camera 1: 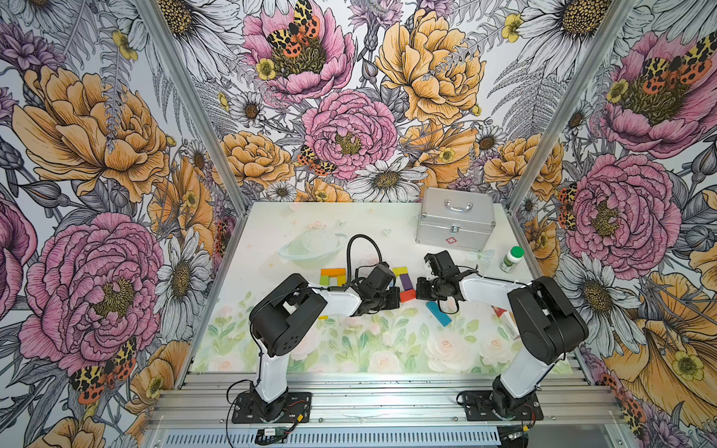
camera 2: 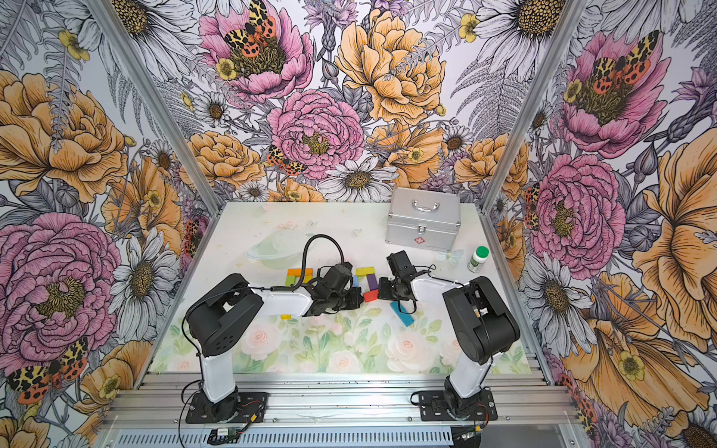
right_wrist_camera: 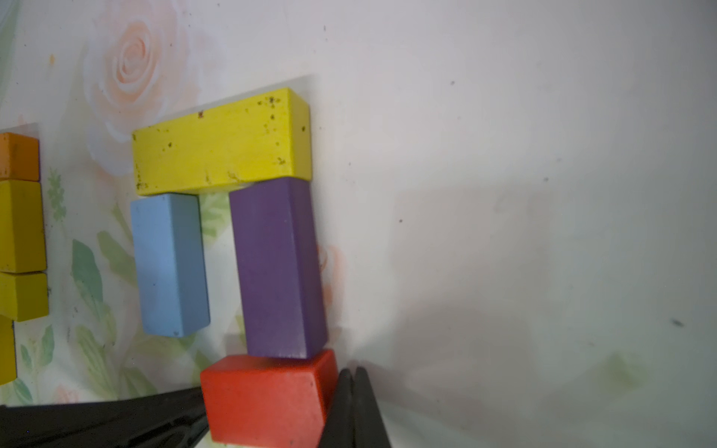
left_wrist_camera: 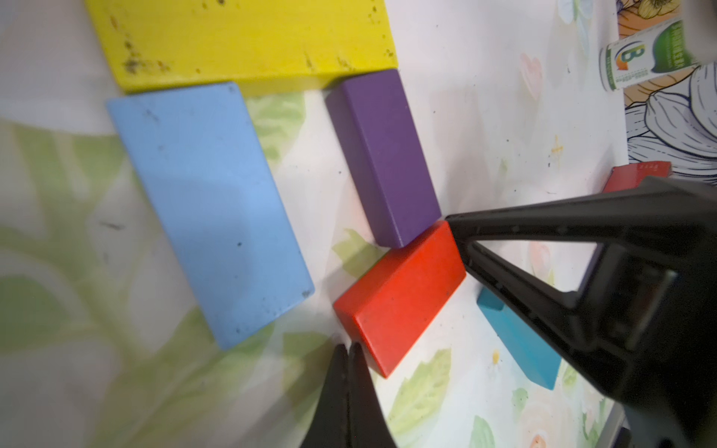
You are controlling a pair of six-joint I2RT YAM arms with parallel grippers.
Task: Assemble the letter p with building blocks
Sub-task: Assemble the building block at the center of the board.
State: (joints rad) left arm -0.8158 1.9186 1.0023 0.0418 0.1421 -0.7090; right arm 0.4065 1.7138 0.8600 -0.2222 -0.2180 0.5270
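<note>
Looking at the middle of the table (camera 1: 271, 225), you find both arms reaching inward with the red block (left_wrist_camera: 399, 298) between them. Your left gripper (left_wrist_camera: 349, 360) has its jaws pressed together with nothing between them, its tip at one end of that block. Your right gripper (right_wrist_camera: 354, 378) is likewise closed and empty, with its tip against the opposite end. The red block lies flat and slightly skewed, with one edge touching the near end of the purple block (right_wrist_camera: 277, 267). The purple block and the light blue block (right_wrist_camera: 168, 263) lie side by side with a gap between them, each butting against the yellow block (right_wrist_camera: 221, 143) laid across their far ends. A blue block (camera 1: 438, 313) lies apart, nearer the right arm. To the left sits a separate cluster topped by an orange block (camera 1: 333, 272).
</note>
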